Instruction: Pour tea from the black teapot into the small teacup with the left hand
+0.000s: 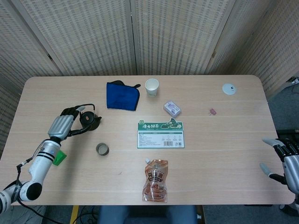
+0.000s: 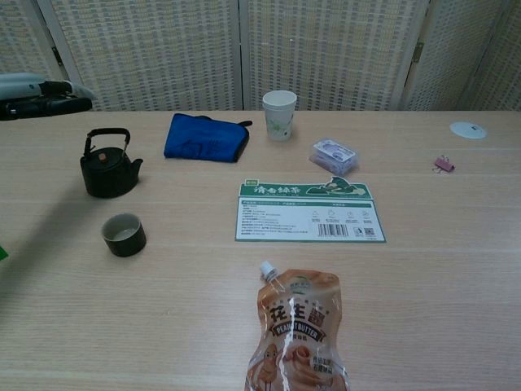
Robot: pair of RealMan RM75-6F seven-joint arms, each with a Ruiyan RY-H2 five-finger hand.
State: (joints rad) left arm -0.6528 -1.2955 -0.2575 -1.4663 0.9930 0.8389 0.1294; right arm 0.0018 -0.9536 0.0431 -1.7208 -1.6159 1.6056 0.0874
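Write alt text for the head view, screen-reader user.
The robot's left hand, fingers apart, reaches beside the black teapot on a wooden table, not gripping it. A small teacup stands nearer the camera. The right hand idles open at the table's right edge.

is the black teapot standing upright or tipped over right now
Upright. In the chest view the black teapot sits flat on the table, handle arched above the lid, spout pointing sideways toward the blue cloth.
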